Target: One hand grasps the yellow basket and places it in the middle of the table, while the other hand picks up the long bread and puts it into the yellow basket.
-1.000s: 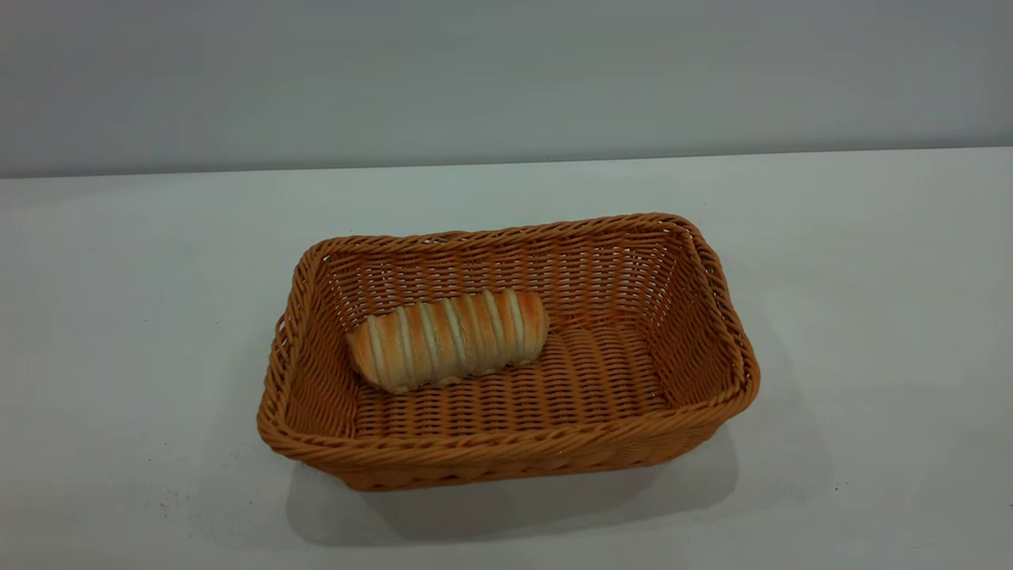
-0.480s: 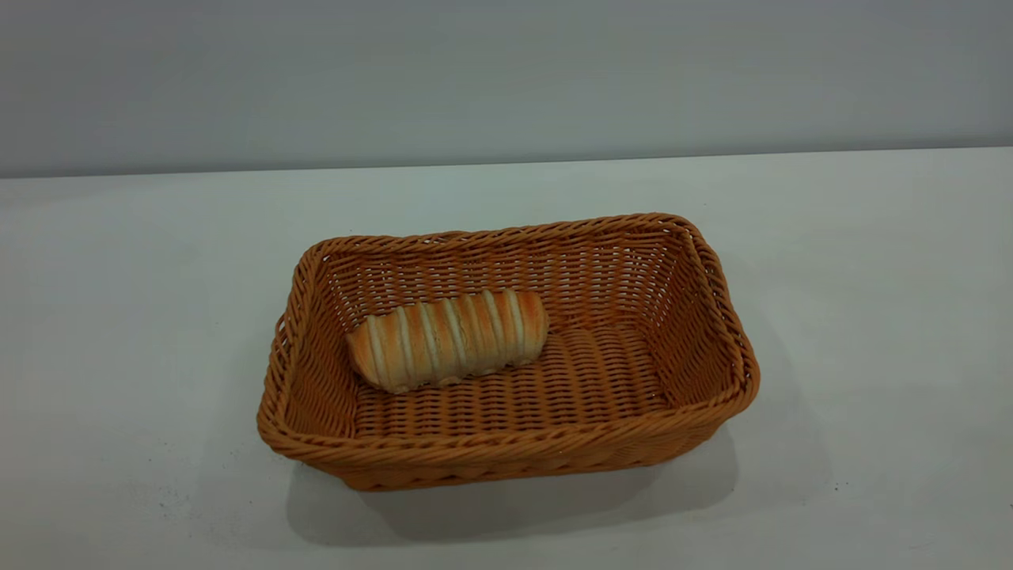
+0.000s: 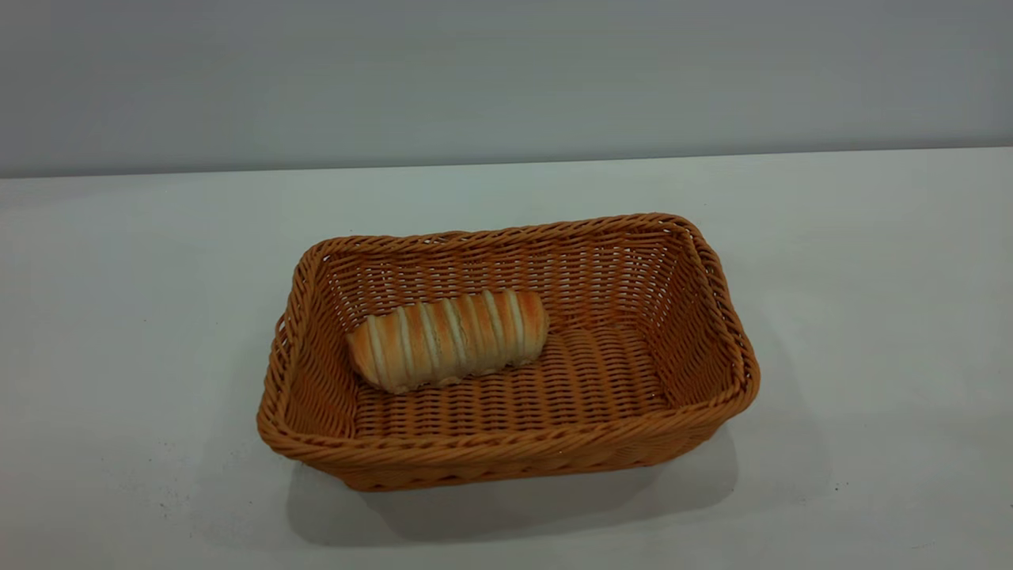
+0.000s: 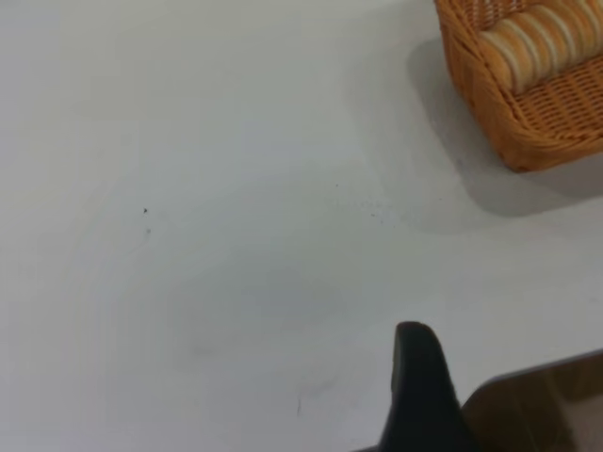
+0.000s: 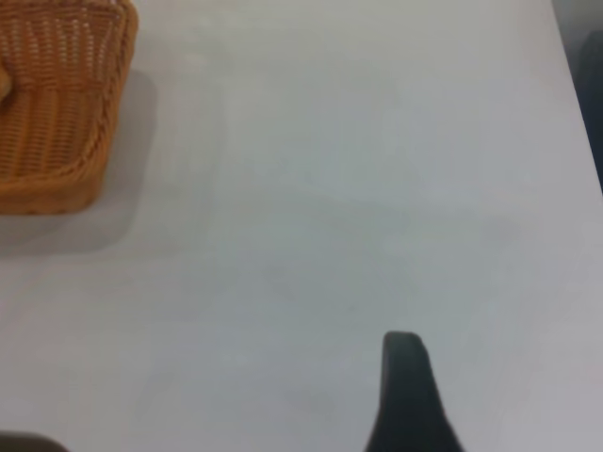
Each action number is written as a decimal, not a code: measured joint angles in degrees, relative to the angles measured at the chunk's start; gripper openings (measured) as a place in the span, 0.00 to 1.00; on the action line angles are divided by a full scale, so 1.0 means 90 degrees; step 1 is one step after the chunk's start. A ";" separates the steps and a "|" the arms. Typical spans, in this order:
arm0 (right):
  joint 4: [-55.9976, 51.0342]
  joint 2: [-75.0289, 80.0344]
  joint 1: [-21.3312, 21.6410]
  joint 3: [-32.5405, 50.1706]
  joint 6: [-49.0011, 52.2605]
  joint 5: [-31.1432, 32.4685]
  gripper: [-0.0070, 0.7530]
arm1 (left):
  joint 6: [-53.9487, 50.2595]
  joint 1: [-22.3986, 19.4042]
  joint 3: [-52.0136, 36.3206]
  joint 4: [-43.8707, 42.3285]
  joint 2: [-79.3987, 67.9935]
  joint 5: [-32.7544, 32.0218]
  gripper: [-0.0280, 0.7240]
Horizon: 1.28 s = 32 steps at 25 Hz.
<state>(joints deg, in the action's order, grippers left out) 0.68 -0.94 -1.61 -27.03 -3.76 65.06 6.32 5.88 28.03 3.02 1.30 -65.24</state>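
The yellow basket [image 3: 506,352] stands near the middle of the table [image 3: 119,317], upright and flat on its base; the long bread [image 3: 448,339] lies inside it on the woven floor, toward the left end wall, slightly askew; nothing has shifted across the last second, basket and loaf being in the same places. Neither arm appears in the exterior view. The left gripper [image 4: 419,391] hangs above bare table well apart from the basket; the right gripper [image 5: 405,391] likewise; only one dark finger of each shows, so their opening cannot be told. Judgement: both placements appear complete; no further handling seems required.
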 joint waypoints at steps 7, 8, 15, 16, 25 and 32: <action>0.0000 0.0000 0.0020 0.0000 0.0000 0.0000 0.72 | 0.0000 0.0026 0.0000 0.0000 0.0000 0.0000 0.74; 0.0000 0.0000 0.0001 0.0000 0.0000 0.0000 0.72 | 0.0000 0.0026 0.0000 0.0000 0.0000 0.0000 0.74; -0.0007 0.0000 -0.0084 0.0000 0.0000 0.0000 0.72 | 0.0000 0.0026 0.0000 0.0000 0.0000 0.0000 0.74; -0.0014 0.0000 -0.0084 0.0000 0.0000 0.0000 0.72 | 0.0000 0.0026 0.0000 0.0000 0.0000 0.0000 0.74; -0.0025 0.0000 -0.0084 0.0000 0.0000 0.0000 0.72 | 0.0000 0.0026 0.0000 0.0000 0.0000 0.0000 0.74; -0.0025 0.0000 -0.0084 0.0000 0.0000 0.0000 0.72 | 0.0000 0.0026 0.0000 0.0000 0.0000 0.0000 0.74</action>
<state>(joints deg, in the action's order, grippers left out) 0.46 -0.94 -2.36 -27.03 -3.76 65.06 6.32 6.11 28.03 3.02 1.30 -65.24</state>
